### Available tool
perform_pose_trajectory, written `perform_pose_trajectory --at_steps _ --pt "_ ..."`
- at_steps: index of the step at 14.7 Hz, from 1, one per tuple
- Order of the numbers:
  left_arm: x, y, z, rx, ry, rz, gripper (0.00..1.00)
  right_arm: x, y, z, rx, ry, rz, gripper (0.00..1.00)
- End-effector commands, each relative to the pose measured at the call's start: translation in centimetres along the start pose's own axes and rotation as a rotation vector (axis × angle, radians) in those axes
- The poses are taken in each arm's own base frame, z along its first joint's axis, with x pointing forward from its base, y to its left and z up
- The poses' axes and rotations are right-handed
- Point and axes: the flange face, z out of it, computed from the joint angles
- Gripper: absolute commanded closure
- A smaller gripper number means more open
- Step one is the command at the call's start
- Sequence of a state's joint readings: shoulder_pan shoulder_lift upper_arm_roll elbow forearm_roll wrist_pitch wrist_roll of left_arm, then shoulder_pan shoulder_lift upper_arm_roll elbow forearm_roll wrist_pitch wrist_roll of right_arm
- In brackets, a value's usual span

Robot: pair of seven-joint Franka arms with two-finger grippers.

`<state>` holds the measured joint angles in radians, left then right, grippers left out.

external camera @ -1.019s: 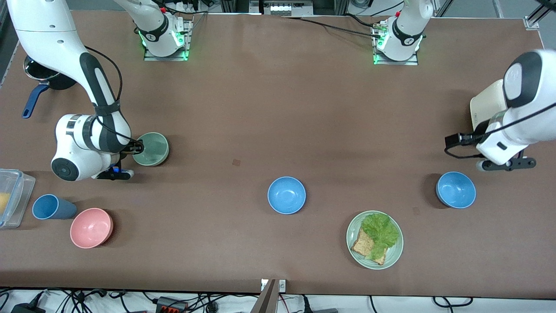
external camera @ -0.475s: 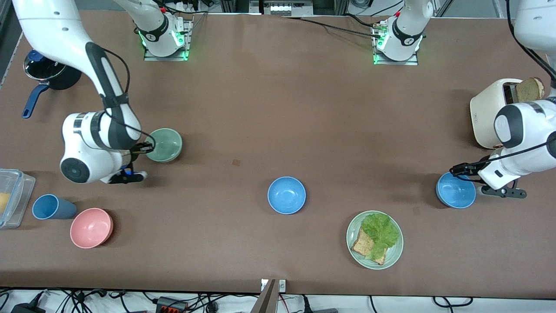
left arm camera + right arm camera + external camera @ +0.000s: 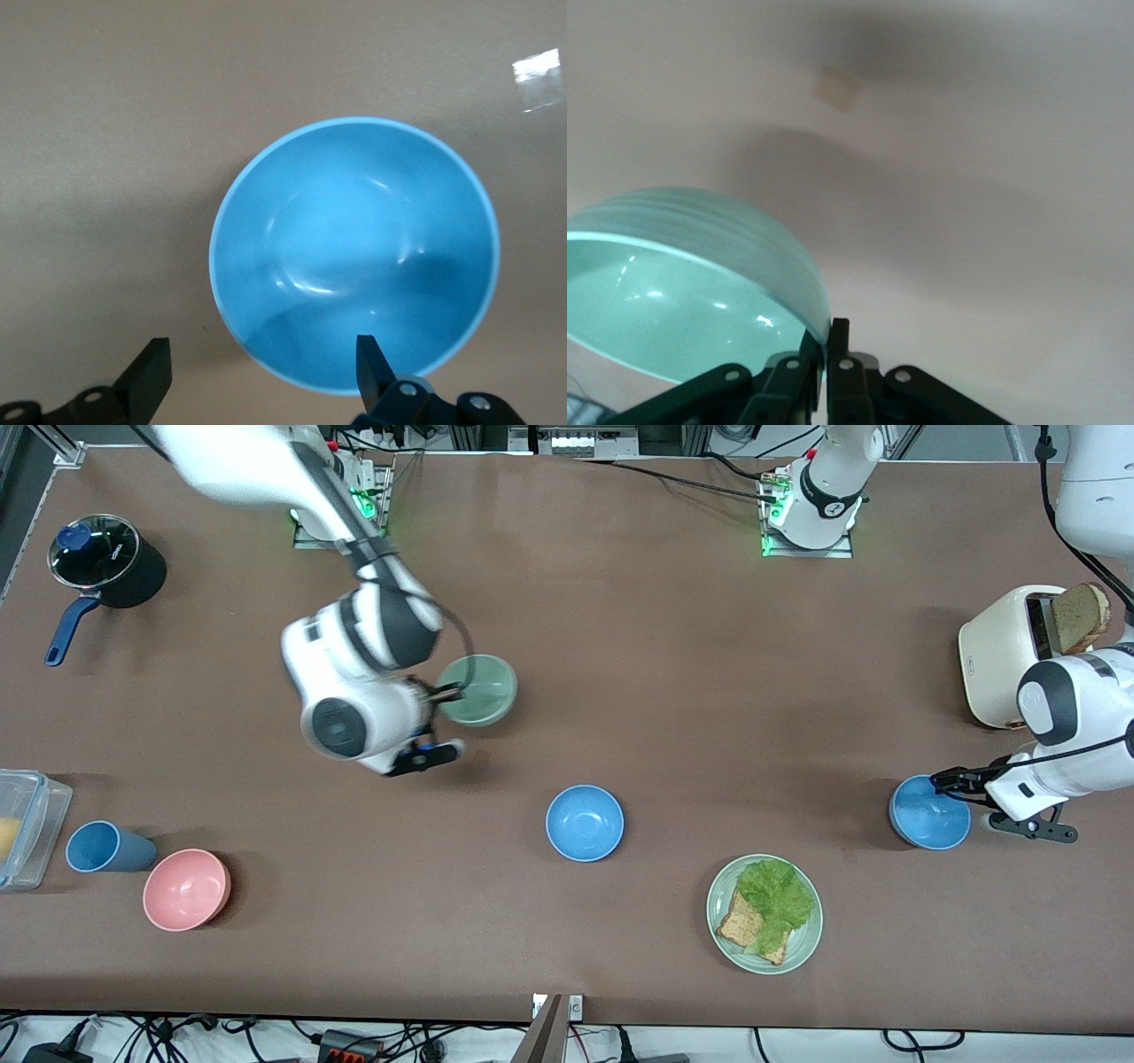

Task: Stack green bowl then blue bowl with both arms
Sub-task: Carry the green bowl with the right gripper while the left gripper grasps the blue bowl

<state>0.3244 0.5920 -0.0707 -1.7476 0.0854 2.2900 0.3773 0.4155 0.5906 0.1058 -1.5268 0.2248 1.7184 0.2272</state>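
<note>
My right gripper is shut on the rim of the pale green bowl and holds it up over the table's middle. In the right wrist view the shut gripper pinches the green bowl at its edge. My left gripper is open at the rim of a blue bowl toward the left arm's end of the table. In the left wrist view the open gripper straddles the rim of this blue bowl, one finger over its inside and one outside. A second blue bowl sits mid-table.
A pale-green plate with lettuce and bread lies near the front edge. A white toaster with a bread slice stands by the left arm. A black pot, a blue cup, a pink bowl and a clear container sit at the right arm's end.
The right arm lifted the green bowl and carried it toward the table's middle. The left gripper came down to the rim of the blue bowl at its end.
</note>
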Motion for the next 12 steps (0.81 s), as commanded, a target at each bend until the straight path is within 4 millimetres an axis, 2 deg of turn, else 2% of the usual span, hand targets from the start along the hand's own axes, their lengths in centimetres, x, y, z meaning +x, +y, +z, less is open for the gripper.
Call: perform_pose_trajectory --at_steps 1,2,4,5,6,8,10,11,12 --pt "0.5 -0.7 2.1 0.004 0.005 0.0 0.15 0.3 -7.1 4.8 0.03 0.021 0.116 1.0" --pt "0.4 -0.7 2.5 -0.004 0.0 -0.014 0.2 0.0 -10.3 6.5 0.048 0.051 0.139 1.0" --pt "0.0 -1.5 2.8 -0.008 -0.002 -0.059 0.39 -1.0 -14.3 10.4 0.021 0.046 0.167 1.0" --pt "-0.1 -1.7 2.8 -0.01 -0.005 -0.062 0.5 -0.9 -14.8 11.9 0.016 0.036 0.178 1.0" --pt "-0.1 -1.7 2.7 -0.011 -0.006 -0.066 0.6 -0.9 -15.1 12.2 0.026 0.036 0.179 1.0" --pt "-0.5 -2.1 2.8 -0.042 -0.005 -0.091 0.73 -1.7 -16.2 12.9 0.033 0.01 0.171 1.0" --pt "-0.4 -1.7 2.8 -0.051 -0.016 -0.086 0.91 -1.6 -16.3 14.2 0.025 0.005 0.173 1.0" --pt "-0.5 -1.5 2.8 -0.055 -0.026 -0.084 0.98 -1.4 -16.2 14.6 0.025 0.003 0.177 0.94" --pt "-0.6 -1.3 2.8 -0.061 -0.042 -0.081 0.99 -1.2 -15.8 14.3 0.027 0.0 0.187 0.49"
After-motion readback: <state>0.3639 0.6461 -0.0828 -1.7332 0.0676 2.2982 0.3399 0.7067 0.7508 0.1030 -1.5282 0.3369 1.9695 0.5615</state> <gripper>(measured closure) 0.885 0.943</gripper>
